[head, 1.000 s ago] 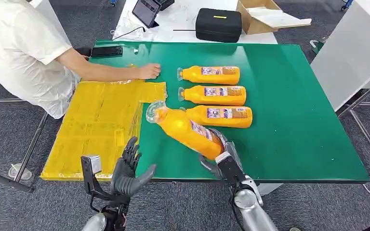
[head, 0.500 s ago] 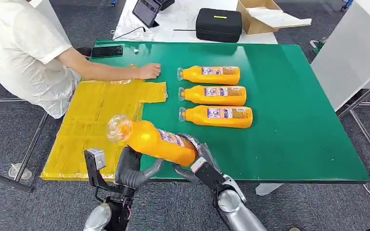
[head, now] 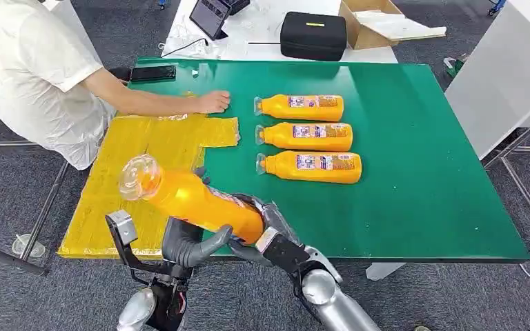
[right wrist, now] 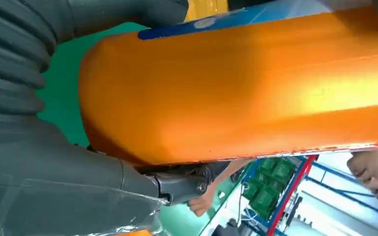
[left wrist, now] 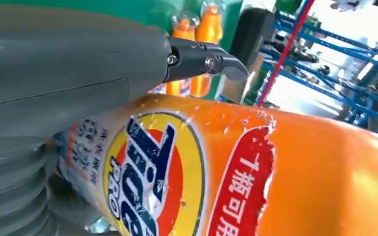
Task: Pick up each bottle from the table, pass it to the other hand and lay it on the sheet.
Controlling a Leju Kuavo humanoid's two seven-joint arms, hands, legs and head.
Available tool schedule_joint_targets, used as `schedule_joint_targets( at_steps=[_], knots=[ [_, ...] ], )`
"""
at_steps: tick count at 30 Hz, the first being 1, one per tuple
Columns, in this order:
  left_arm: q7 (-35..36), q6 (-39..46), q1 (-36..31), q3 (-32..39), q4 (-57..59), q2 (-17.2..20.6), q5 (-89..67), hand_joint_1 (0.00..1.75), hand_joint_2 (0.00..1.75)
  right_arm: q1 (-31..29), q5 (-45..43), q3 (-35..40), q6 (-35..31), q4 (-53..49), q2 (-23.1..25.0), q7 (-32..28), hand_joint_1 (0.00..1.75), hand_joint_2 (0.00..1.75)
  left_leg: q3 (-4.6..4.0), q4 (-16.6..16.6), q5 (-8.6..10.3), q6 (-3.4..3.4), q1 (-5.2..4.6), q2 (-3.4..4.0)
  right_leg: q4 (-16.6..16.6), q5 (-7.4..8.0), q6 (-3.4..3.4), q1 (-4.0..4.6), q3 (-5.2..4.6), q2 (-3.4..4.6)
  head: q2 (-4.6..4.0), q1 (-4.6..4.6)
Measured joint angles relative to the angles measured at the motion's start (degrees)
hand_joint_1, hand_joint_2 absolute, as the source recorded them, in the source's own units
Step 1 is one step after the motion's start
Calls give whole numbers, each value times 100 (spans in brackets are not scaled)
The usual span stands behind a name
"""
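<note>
The orange detergent bottle [head: 200,202] is held above the near edge of the green tabletop [head: 421,179], tilted, its clear cap [head: 138,176] over the yellow sheet [head: 138,172]. The right robot hand [head: 266,231] grips its base end. The left robot hand [head: 190,245] sits under the bottle's middle with its thumb [head: 214,241] against the underside; from the head view I cannot tell whether its fingers have closed around the body. The left wrist view shows what the head view hides: the bottle's round label [left wrist: 152,172] and red panel with white characters, the bottle lying against the grey palm, one dark finger [left wrist: 202,59] arched over it. The right wrist view shows the plain orange back of the bottle.

Three more orange bottles [head: 303,107] [head: 307,136] [head: 314,167] lie in a row on the tabletop, caps toward the sheet. A person's hand [head: 214,102] rests just beyond the sheet's far edge. A black phone [head: 153,72] lies at the far corner.
</note>
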Motion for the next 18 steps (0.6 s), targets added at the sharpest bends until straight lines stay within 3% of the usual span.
schedule_joint_targets(
  at_steps=[7, 8, 9, 14, 15, 16, 17, 18],
  knots=[
    [92, -468, -6, 48, 0, -13, 363, 3, 175, -77, -120, 87, 57, 26, 0, 20, 173, 175, 0, 0, 0, 0, 0, 0, 0, 0, 0, 0, -1, 0, 2, -2],
    [92, -464, -8, 50, 0, -15, 350, 101, 175, -83, -118, 87, 57, 37, 0, 20, 168, 175, 0, 0, 0, 0, 0, 0, 0, 0, 0, 0, -1, 0, 2, -2],
    [87, -444, -14, 50, 4, -17, 322, 175, 175, -95, -103, 90, 55, 50, 0, 20, 161, 175, 0, 0, 0, 0, 0, 0, 0, 0, 0, 0, -1, 0, 0, -4],
    [68, -76, -109, 50, 68, -61, 122, 175, 175, -182, 293, 136, -230, 120, 0, 24, 131, 175, 0, 0, 0, 0, 0, 0, 0, 0, 0, 0, -1, 0, 0, -2],
    [63, -18, -123, 50, 77, -66, 101, 175, 175, -190, 374, 155, -302, 129, 0, 29, 68, 175, 0, 0, 0, 0, 0, 0, 0, 1, 0, 0, -1, 0, 0, -2],
    [59, 37, -126, 50, 79, -68, 62, 175, 175, -189, 402, 168, -332, 131, 2, 39, 52, 175, 0, 0, 0, 0, 0, 0, 0, 1, 0, 0, -1, 0, 0, -2],
    [57, 89, -128, 50, 79, -70, 48, 175, 175, -188, 417, 175, -373, 135, 0, 57, 52, 175, 0, 0, 0, 0, 0, 0, 0, 1, -1, 0, -1, 0, 2, -2],
    [57, 146, -132, 50, 79, -77, 37, 175, 175, -188, 439, 184, -409, 142, 0, 72, 0, 175, 0, 0, 0, 0, 0, 0, 0, 1, -1, 0, -1, 0, 0, -2]
  ],
)
